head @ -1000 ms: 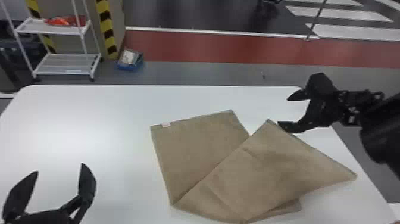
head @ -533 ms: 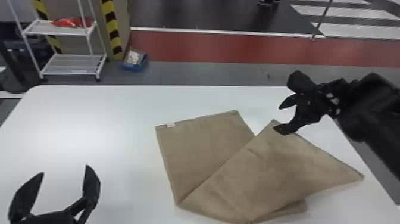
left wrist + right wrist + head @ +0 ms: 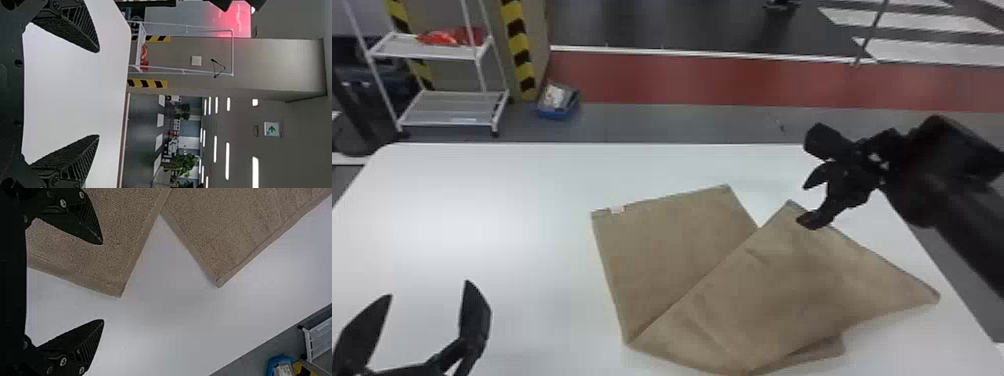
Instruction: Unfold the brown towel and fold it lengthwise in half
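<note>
White surface; white wire shelf unit beyond; grey floor, red band; lit ceiling lights.

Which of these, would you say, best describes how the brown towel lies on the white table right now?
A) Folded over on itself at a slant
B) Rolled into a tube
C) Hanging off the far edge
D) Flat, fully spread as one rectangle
A: one part of the brown towel lies diagonally across the rest, on the white table.

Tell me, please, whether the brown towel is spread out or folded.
Folded, but unevenly: one part of the brown towel lies slantwise over another, and their far corners sit apart.
</note>
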